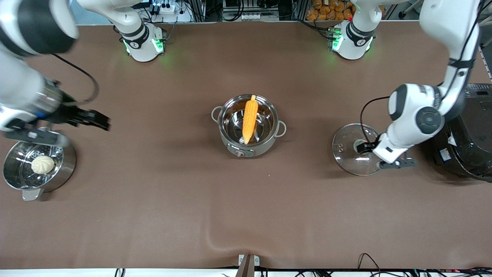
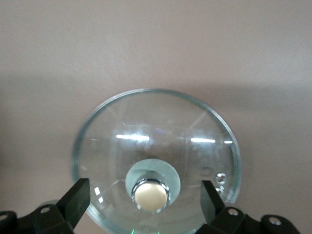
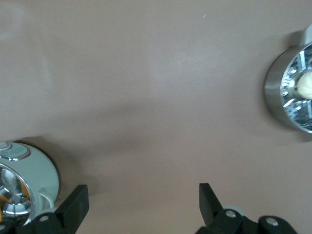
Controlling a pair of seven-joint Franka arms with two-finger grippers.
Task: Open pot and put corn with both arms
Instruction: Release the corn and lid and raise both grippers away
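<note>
The steel pot (image 1: pixel 220 124) stands uncovered in the middle of the table, knob on its base toward the front camera. The yellow-orange corn (image 1: pixel 250 119) lies inside it, leaning on the rim. The glass lid (image 1: pixel 346 154) lies flat on the table toward the left arm's end. My left gripper (image 1: pixel 363 147) is open just over the lid (image 2: pixel 156 122), its fingers (image 2: pixel 78 197) apart on either side of the lid's knob (image 2: pixel 151 194). My right gripper (image 1: pixel 98 121) is open and empty in the air over bare table (image 3: pixel 144 202), between the pot (image 3: pixel 24 180) and the steamer pot.
A steel steamer pot (image 1: pixel 15 181) holding a white bun (image 1: pixel 42 164) stands at the right arm's end; it also shows in the right wrist view (image 3: pixel 280 92). A big black cooker (image 1: pixel 467 134) stands at the left arm's end, beside the lid.
</note>
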